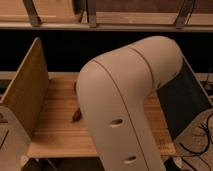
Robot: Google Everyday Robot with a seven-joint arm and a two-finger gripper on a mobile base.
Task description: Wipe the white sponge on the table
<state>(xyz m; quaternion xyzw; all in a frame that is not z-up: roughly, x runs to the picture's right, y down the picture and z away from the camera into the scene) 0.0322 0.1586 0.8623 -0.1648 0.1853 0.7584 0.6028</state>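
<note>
**Arm's hogging the whole view, can't even spot the sponge**

So the big cream-coloured arm (127, 107) fills most of the camera view, bent at the elbow and reaching down over the bench (55, 127). The gripper is somewhere behind that arm, out of sight, down toward the middle of the bench as best I can judge. Its fingers are closed, but whether they're closed on anything I can't say, since nothing of it shows

The bench itself is the light wooden plank top, sitting between a wooden side panel (27, 95) on the left of the view and a dark panel (187, 102) on the right. There's a small dark brownish thing (76, 115) lying on the wood just beside the arm's left edge, too small to name

The white sponge isn't visible anywhere. My guess is it's hidden behind the arm, either on the bench or already in the gripper

On handling, going by what a sponge usually is: light, soft, squashes easily, not fragile, not slippery on bare wood. I'd pinch it across the narrow sides, near the middle so it doesn't fold or twist while dragging. Firm enough squeeze that it doesn't slide out during the wipe, and press down gently so the bottom face stays flat on the planks
</note>
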